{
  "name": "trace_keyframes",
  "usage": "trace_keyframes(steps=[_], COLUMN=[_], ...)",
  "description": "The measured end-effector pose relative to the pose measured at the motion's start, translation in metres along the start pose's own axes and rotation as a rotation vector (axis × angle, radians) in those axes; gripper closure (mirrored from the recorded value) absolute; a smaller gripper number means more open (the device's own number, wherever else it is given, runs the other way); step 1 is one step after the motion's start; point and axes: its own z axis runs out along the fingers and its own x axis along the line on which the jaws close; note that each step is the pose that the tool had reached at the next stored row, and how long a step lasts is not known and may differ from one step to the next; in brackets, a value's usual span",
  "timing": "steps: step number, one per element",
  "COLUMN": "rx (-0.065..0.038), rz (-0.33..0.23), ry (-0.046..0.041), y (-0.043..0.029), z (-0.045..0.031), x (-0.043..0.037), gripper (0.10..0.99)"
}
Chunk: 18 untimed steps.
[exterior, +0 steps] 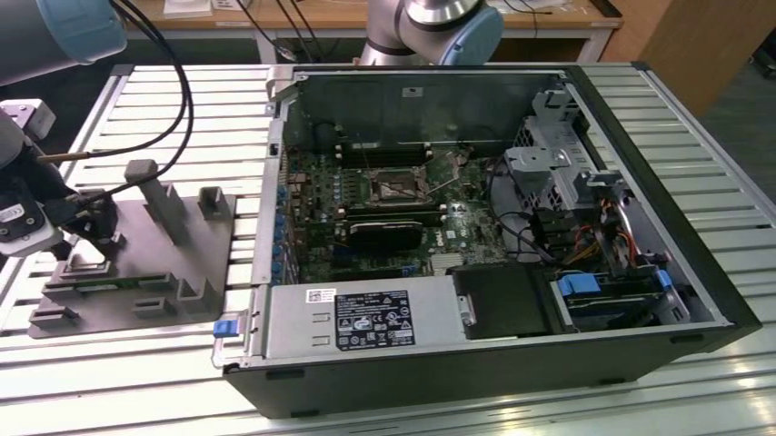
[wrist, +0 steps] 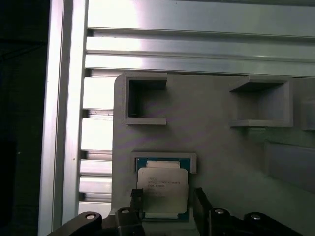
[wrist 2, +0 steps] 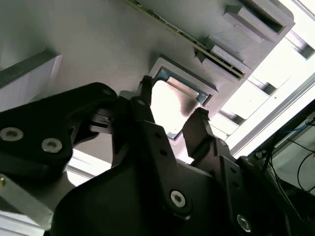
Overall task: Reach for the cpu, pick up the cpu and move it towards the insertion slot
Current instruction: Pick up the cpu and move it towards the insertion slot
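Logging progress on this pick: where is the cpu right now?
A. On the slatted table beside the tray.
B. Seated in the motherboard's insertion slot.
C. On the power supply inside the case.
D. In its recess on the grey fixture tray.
D: the cpu lies in its framed recess on the grey fixture tray, with the gripper right at it.

My arm (exterior: 394, 27) is silver-grey tube with pale blue joint caps (exterior: 475, 34), and I see black cables (exterior: 182, 91) trailing off it. Gripper (wrist 2: 172, 103) is matte black, with angular linked fingers (wrist 2: 197, 132) and round silver screws (wrist 2: 177, 198) at the pivots.
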Motion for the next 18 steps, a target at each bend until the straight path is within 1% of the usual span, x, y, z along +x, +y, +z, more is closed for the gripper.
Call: trace_keyframes(steps=[1, 3, 4, 5, 6, 9, 11, 18], rx=[0.000, 0.000, 0.000, 0.000, 0.000, -0.014, -0.022, -0.023], rz=[0.000, 0.000, 0.000, 0.000, 0.000, 0.000, 0.000, 0.005], ry=[0.0000, -0.0001, 0.0000, -0.0001, 0.0000, -0.0011, -0.0014, -0.0013], y=[0.0000, 0.0000, 0.0000, 0.0000, 0.0000, 0.0000, -0.0001, 0.0003], z=[0.0000, 0.0001, 0.0001, 0.0001, 0.0002, 0.0025, 0.0048, 0.0116], x=[0.0000, 0.0000, 0.0000, 0.0000, 0.0000, 0.0002, 0.0002, 0.0005], gripper=[0.561, 0.443, 0.443, 0.380, 0.380, 0.380, 0.380, 0.380])
